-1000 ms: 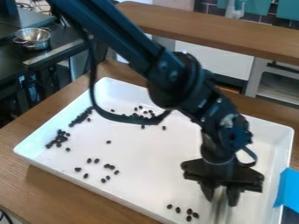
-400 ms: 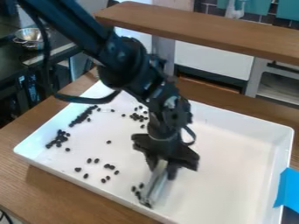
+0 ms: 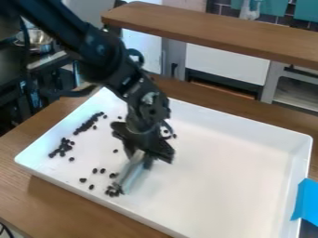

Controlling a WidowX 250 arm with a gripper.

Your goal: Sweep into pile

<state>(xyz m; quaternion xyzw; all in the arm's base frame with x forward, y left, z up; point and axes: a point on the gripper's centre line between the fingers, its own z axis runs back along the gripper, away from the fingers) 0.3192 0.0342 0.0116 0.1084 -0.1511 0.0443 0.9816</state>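
Pincer: the black pincer [image 3: 139, 159] is left of the middle of the frame, squeezed on a grey strip [image 3: 129, 175].
Arm: the black arm [image 3: 105, 58] comes in at the upper left, slants down to the right, then bends so the pincer hangs over the tray [image 3: 223, 176].
Hard to see: the strip's top end is hidden in the pincer; its low end is blurry. The arm hides the tray's far corner, and its own base is cut off.
Strip: long and thin, leaning, its long side running from the pincer down to the lower left.
Beans: small black beans [image 3: 114, 191] bunch at the strip's low end. More beans lie in the tray's left part, some in clumps, and a few just right of the pincer.
Tray: white, on a brown table [image 3: 59, 204].
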